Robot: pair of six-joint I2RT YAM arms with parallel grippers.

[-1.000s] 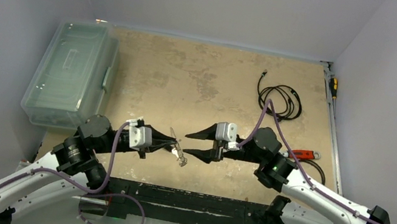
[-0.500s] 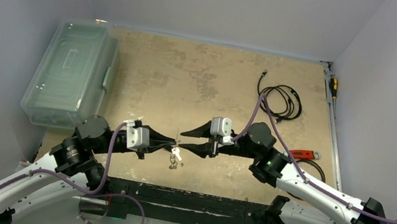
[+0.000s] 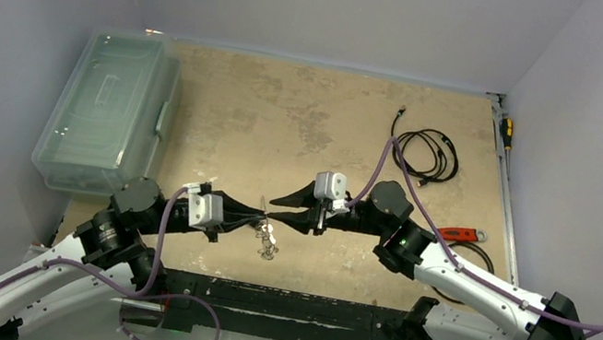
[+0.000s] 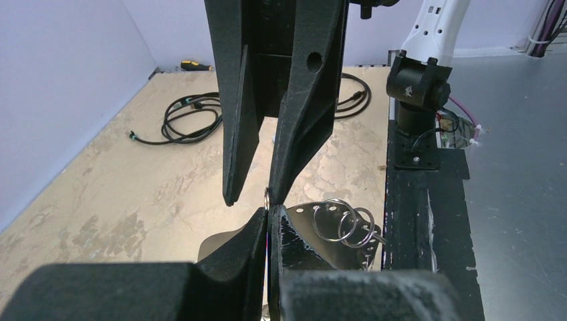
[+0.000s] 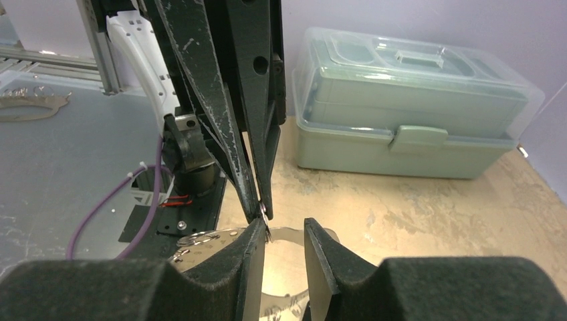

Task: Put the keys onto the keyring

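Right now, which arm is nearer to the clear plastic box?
Left. The left arm has a black joint just beside the near right corner of the plastic box. The right arm lies on the other side of the table, well apart from it.

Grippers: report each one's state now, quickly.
Left gripper: closed, holding the keyring.
Right gripper: open, gripping nothing.

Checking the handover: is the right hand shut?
No: the right hand shows a clear gap between its fingers in its wrist view.
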